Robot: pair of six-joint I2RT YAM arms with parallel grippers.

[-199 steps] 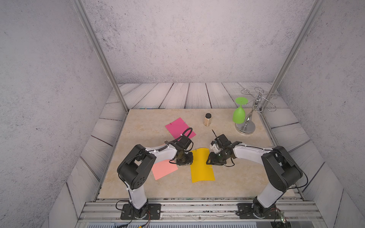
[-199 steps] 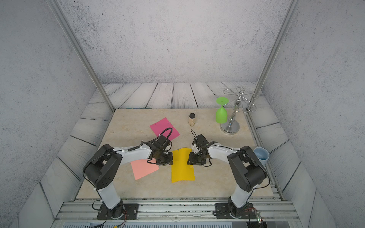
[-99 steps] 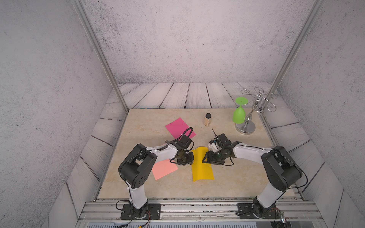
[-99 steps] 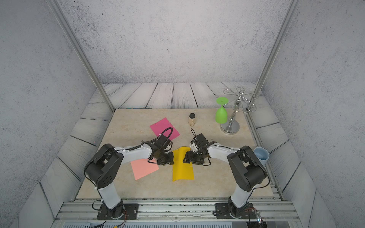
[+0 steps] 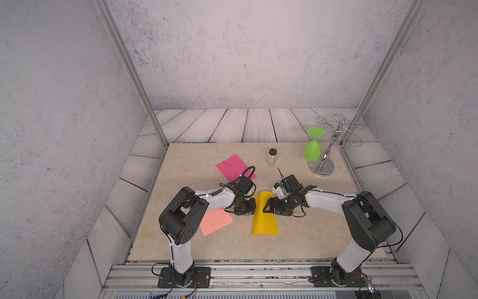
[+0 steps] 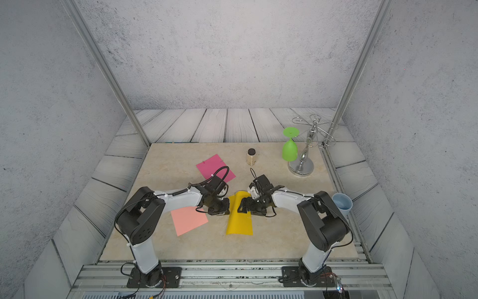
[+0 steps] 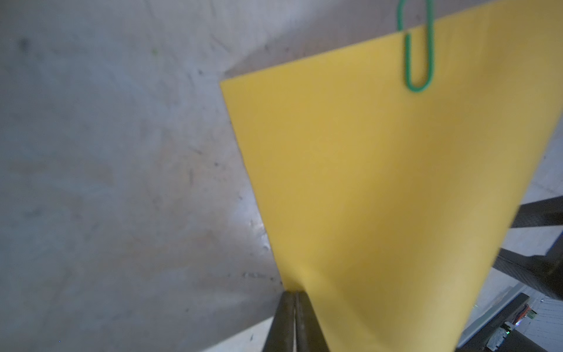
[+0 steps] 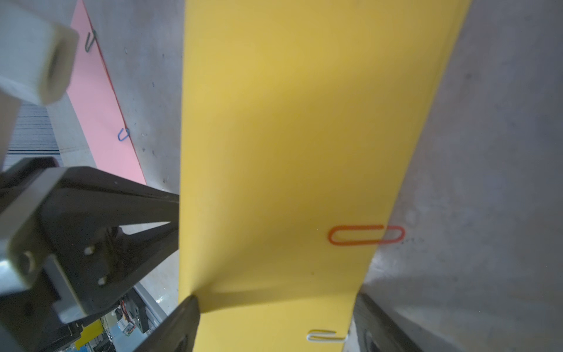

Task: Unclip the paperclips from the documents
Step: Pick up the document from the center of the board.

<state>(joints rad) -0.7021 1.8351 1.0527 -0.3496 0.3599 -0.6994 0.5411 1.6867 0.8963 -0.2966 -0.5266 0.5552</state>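
Observation:
The yellow document (image 5: 265,220) (image 6: 239,222) lies mid-table with its far end lifted between both grippers. My left gripper (image 5: 252,207) (image 7: 295,294) is shut on that sheet's left edge. My right gripper (image 5: 267,207) (image 8: 275,300) is open, one finger on each side of the sheet's width. A green paperclip (image 7: 419,55), an orange one (image 8: 365,235) and a silver one (image 8: 326,336) sit on the yellow sheet's edges. The salmon pink document (image 5: 216,221) (image 8: 100,106) carries a blue clip (image 8: 123,134) and a dark clip (image 8: 90,41). The magenta document (image 5: 232,167) lies farther back.
A small jar with a black lid (image 5: 272,157) stands behind the arms. At the back right a green glass (image 5: 313,148) hangs upside down on a metal rack (image 5: 322,168). A light blue cup (image 6: 342,204) sits off the table's right edge.
My right gripper's jaws have spread wide around the yellow sheet. The sheet's far end has risen and curled between the grippers. The left gripper stays pinched on its edge.

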